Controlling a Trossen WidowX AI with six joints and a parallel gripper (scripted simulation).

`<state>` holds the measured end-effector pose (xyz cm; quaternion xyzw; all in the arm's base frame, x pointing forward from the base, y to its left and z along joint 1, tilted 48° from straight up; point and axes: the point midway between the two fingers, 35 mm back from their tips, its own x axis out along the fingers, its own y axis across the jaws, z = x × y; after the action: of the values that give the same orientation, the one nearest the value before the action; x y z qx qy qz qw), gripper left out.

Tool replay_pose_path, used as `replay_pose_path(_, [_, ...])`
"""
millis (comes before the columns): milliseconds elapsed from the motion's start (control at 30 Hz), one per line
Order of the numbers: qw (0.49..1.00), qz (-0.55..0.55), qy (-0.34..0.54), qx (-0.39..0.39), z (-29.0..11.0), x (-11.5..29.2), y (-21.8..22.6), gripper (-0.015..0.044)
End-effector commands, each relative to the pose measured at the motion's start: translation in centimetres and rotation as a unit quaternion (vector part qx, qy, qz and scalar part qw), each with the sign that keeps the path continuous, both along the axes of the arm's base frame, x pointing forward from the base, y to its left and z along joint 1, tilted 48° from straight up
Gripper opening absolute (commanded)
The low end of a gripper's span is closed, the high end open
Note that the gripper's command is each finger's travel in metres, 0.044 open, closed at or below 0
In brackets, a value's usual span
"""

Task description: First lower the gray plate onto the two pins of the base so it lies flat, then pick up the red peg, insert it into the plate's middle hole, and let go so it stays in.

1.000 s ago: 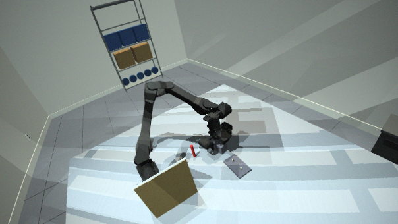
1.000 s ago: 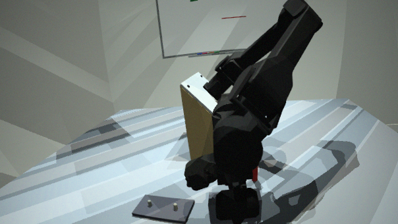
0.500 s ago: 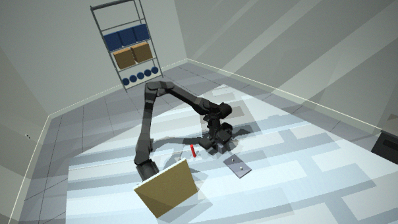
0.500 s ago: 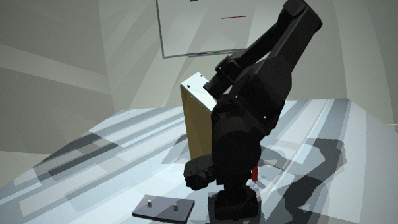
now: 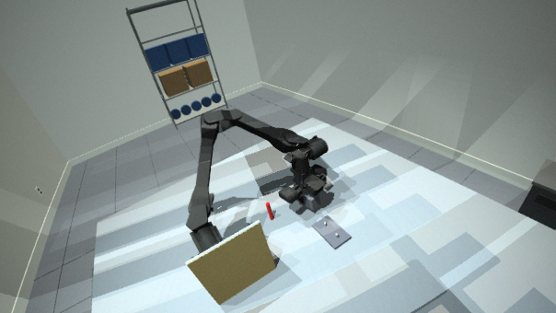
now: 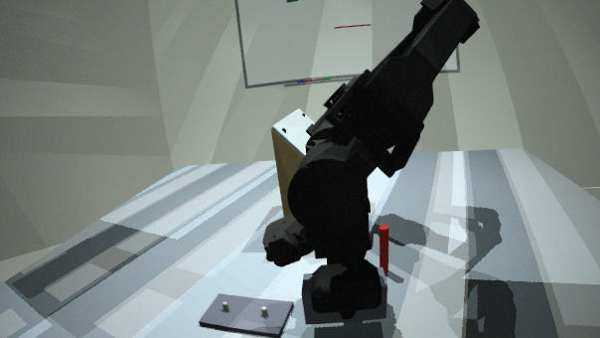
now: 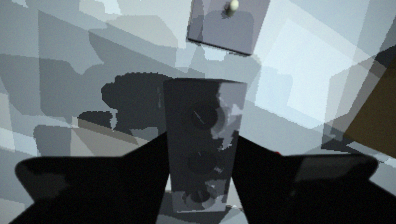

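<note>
My gripper (image 5: 309, 195) (image 6: 349, 312) (image 7: 198, 131) is shut on the gray plate (image 5: 312, 203) (image 6: 318, 317) (image 7: 185, 145). It holds the plate by its long sides, a little above the table, with a gap over its shadow in the exterior view. Three round holes show in a row along the plate in the wrist view. The base (image 5: 329, 231) (image 6: 243, 318) (image 7: 207, 25) lies beside the plate, apart from it, with two pale pins pointing up. The red peg (image 5: 270, 211) (image 6: 383, 251) stands upright on the table behind the gripper in the exterior view; only a red speck shows in the wrist view.
A tan panel (image 5: 235, 264) (image 6: 284, 174) (image 7: 377, 117) stands near the arm's foot, on the far side of the peg from the gripper in the top view. A shelf rack with blue and brown boxes (image 5: 198, 74) is against the far wall.
</note>
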<state>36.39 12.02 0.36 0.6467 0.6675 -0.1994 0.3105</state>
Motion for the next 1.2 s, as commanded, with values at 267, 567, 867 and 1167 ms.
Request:
replay_pose_path(267, [1.000,-0.001,-0.004,-0.004,2.9,0.5,-3.0,0.0000])
replay_pose_path(567, [1.000,-0.001,0.002,-0.004,4.8,0.3,-5.1,0.0000])
replay_pose_path(867, [1.000,-0.002,0.008,-0.001,6.9,-0.1,-7.1,0.0000])
replay_pose_path(1167, [1.000,-0.005,0.012,-0.001,6.4,0.0,-7.6,0.0000])
